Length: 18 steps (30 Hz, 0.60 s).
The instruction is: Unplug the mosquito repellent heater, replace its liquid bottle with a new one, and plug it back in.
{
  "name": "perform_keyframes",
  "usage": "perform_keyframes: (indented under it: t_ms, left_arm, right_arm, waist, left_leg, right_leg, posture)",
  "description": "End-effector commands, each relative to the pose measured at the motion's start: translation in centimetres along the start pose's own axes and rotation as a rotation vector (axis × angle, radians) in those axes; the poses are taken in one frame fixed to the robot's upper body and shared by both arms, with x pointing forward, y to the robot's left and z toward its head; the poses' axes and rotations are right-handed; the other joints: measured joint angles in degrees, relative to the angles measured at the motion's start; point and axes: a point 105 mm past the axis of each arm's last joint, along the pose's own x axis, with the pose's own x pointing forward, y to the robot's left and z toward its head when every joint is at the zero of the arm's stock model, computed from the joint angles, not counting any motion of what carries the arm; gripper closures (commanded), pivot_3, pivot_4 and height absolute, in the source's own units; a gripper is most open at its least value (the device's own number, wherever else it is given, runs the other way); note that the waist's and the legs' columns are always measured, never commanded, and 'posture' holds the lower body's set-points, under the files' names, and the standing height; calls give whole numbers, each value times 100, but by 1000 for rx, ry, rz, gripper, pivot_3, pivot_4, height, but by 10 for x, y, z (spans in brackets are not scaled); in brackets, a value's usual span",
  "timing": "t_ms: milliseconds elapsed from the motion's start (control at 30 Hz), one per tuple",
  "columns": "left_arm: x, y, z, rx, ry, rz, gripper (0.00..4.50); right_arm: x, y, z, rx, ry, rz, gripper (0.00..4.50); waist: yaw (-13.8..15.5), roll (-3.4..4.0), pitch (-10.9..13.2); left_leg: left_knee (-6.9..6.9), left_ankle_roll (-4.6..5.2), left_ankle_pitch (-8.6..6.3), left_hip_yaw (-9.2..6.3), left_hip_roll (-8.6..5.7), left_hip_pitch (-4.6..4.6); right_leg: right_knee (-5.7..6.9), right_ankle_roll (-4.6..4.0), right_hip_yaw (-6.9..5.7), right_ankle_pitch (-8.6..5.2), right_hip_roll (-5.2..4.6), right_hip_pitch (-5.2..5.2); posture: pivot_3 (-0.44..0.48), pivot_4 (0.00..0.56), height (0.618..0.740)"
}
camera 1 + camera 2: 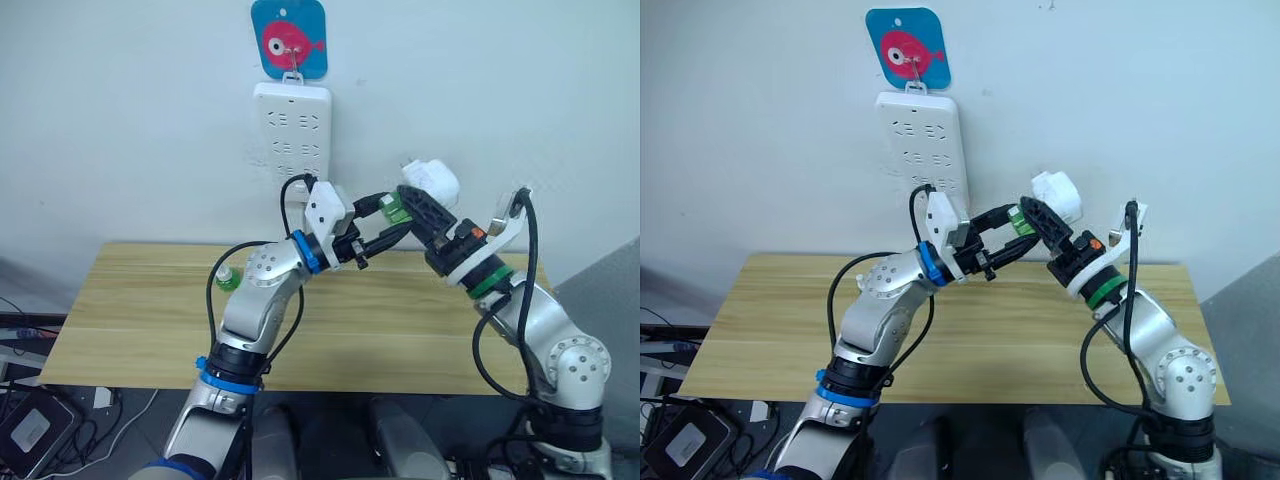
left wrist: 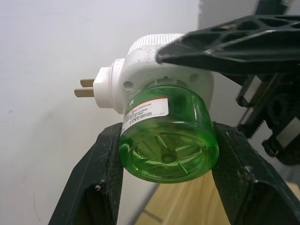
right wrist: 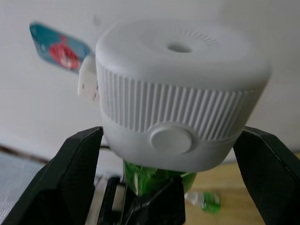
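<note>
Green liquid bottle (image 2: 166, 140) sat clamped between the fingers of our left gripper (image 1: 385, 222). Our right gripper (image 1: 420, 205) was open around the white heater (image 3: 180, 91) above it, held over the wooden table (image 1: 130, 310), to the right of the power strip (image 1: 292, 128).

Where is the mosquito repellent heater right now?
The mosquito repellent heater is unplugged, held in the air by the left gripper, by its bottle, right of the wall power strip.

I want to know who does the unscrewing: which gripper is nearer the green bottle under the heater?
Left. The left gripper has a finger on each side of the green bottle. The right gripper is open around the mosquito repellent heater just above it.
</note>
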Motion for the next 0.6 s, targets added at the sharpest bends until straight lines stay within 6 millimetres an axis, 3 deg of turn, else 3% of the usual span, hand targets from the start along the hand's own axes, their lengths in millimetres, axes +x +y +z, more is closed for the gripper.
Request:
perform_keyframes:
  t_ms: [33,267,600]
  left_arm:
    - [-6,-14,7,41,-28,-137,2250]
    - [-27,-36,-11,54,43,-311,2250]
    - [-30,-37,-14,81,49,-287,2250]
  right_arm:
    - [-8,10,7,-3,146,110,0]
    - [-29,-2,18,40,527,215,0]
    - [-47,3,31,103,748,186,0]
  waist:
    - [-1,-1,1]
    - [59,8,12]
    - [183,5,16]
  left_leg:
    - [0,1,0,1,-2,0]
    - [-4,3,0,2,-1,2]
    - [-6,34,-19,5,0,-8]
  right_leg:
    - [0,0,1,0,-1,0]
    - [-9,-1,1,0,-2,2]
    - [-60,-8,1,6,-4,10]
  posture:
    - [-103,246,740]
    - [-79,253,740]
    - [-49,255,740]
